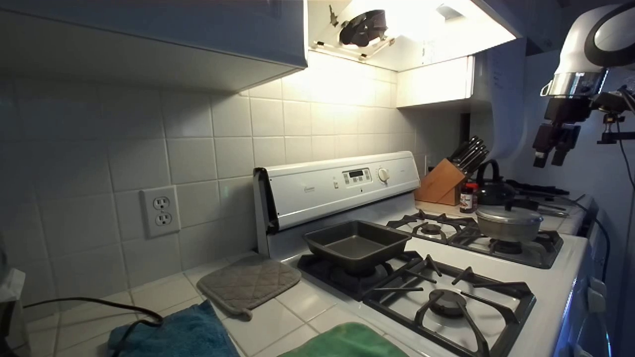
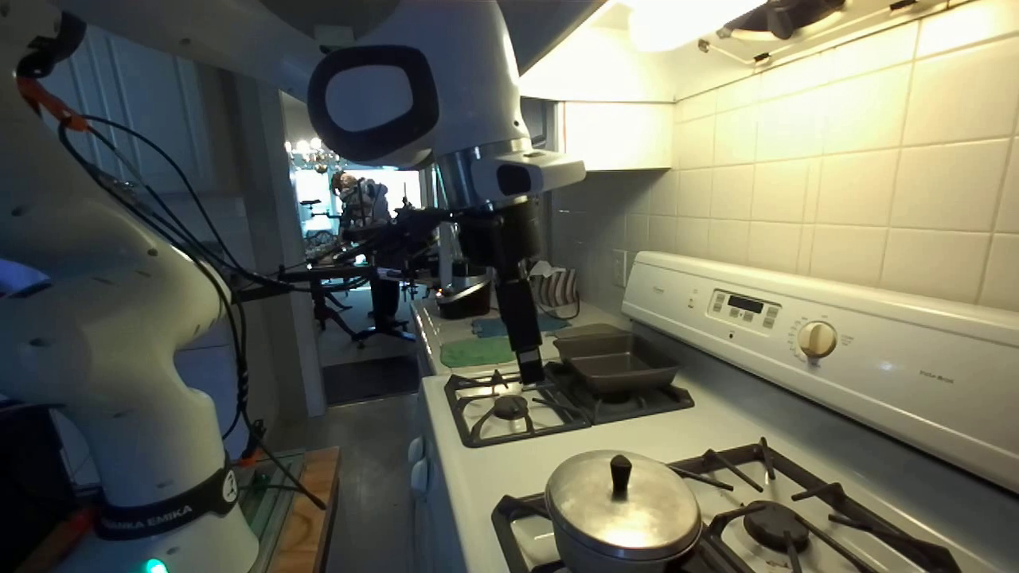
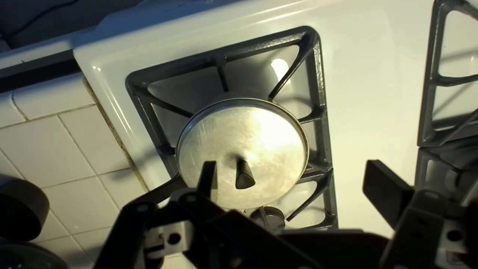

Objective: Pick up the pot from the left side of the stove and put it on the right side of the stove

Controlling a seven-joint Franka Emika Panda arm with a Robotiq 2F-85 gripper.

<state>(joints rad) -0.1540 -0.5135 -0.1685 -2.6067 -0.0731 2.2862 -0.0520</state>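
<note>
The pot (image 1: 508, 226) is round, silver-grey and lidded, with a black knob. It sits on a front burner grate of the white stove (image 1: 441, 252). The pot's lid (image 2: 585, 509) and the stove (image 2: 637, 434) also show in the other exterior picture. In the wrist view the pot (image 3: 269, 138) lies below the jaws on the stove (image 3: 373, 93); a dark handle-like part runs to its lower left, partly hidden by a finger. My gripper (image 1: 549, 159) is open and empty, above and apart from the pot. It also shows in an exterior view (image 2: 531, 370) and the wrist view (image 3: 293, 168).
A dark rectangular baking pan (image 1: 358, 244) sits on a back burner. A knife block (image 1: 440, 186), jar (image 1: 467, 199) and black kettle (image 1: 493, 191) stand on the counter beyond the pot. A potholder (image 1: 250, 282) and cloths lie on the near counter. The stove's back panel (image 2: 876, 326) rises behind.
</note>
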